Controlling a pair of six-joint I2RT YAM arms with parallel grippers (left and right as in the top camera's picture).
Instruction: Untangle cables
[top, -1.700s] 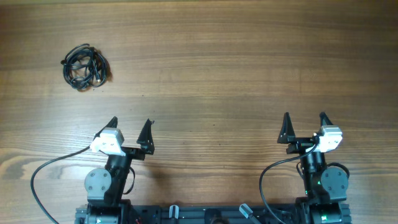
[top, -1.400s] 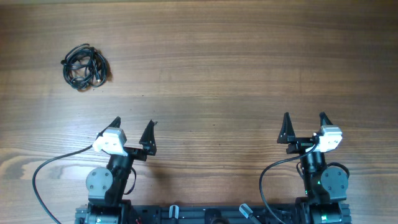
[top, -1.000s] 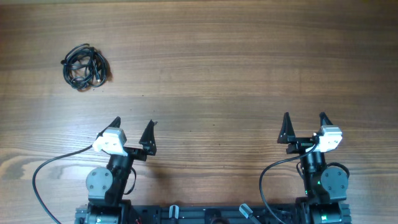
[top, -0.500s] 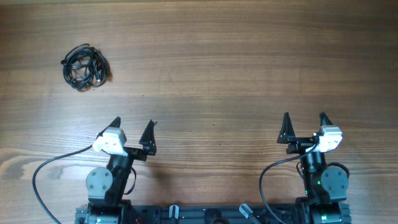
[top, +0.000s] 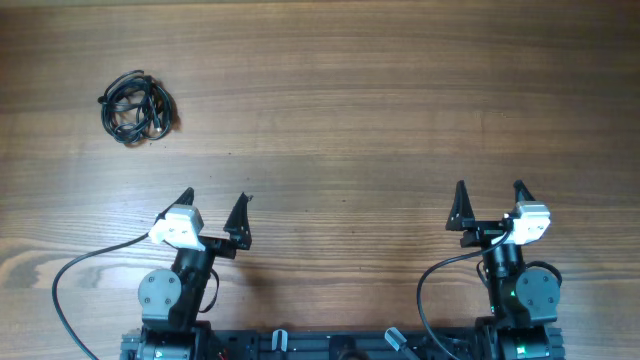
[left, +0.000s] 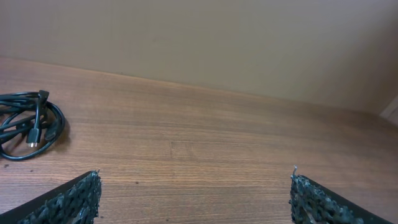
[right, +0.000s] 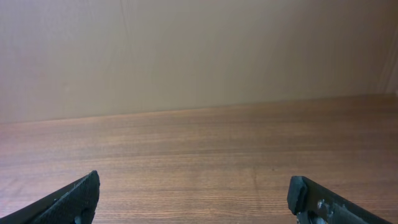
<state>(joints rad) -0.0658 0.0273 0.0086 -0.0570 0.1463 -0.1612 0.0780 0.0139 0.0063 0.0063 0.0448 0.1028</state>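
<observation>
The cables (top: 137, 107) lie as one knotted bundle of thin black cords at the far left of the wooden table. The bundle also shows at the left edge of the left wrist view (left: 28, 124). My left gripper (top: 215, 198) is open and empty, near the front edge, well below and right of the bundle. Its fingertips show in the left wrist view (left: 194, 180). My right gripper (top: 489, 189) is open and empty at the front right, far from the cables. Its fingertips show in the right wrist view (right: 194, 183), where no cable is visible.
The wooden table (top: 360, 110) stretches across the whole view. A plain beige wall (right: 199, 50) stands behind its far edge. Thick black wires (top: 60, 290) loop from each arm base at the front edge.
The left gripper shifted slightly right and down early on, then stayed still. The right arm and the cables have not moved.
</observation>
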